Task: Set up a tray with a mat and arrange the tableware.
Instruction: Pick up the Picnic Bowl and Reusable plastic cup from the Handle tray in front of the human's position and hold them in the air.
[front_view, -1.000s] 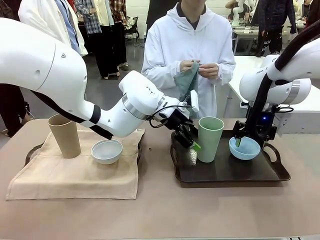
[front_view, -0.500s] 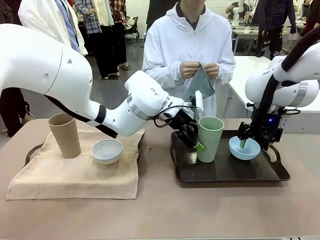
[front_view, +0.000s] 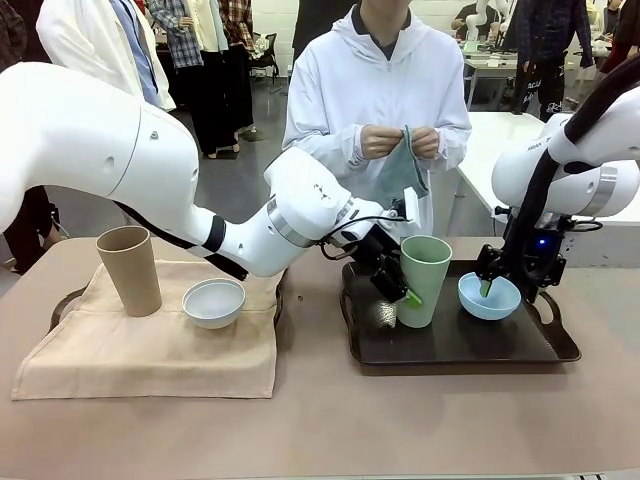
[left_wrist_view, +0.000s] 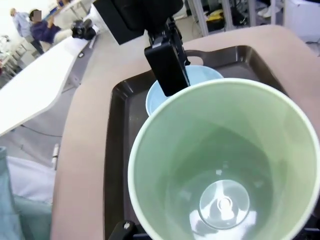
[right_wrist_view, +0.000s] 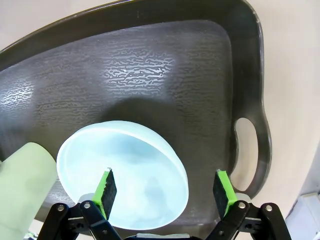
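Still upright, the pale green cup (front_view: 422, 285) between my open left jaws wanted gripping; my right jaws gaped over the light blue bowl (front_view: 500, 300).

Dark tray (front_view: 562, 352) crowded, near table (front_view: 320, 430) open.
I see the left pincer (front_view: 400, 290) on the pale green cup (front_view: 424, 268) and the right pincer (right_wrist_view: 164, 176) astride the light blue bowl (right_wrist_view: 120, 165), filling its far half; the near half lies bare.
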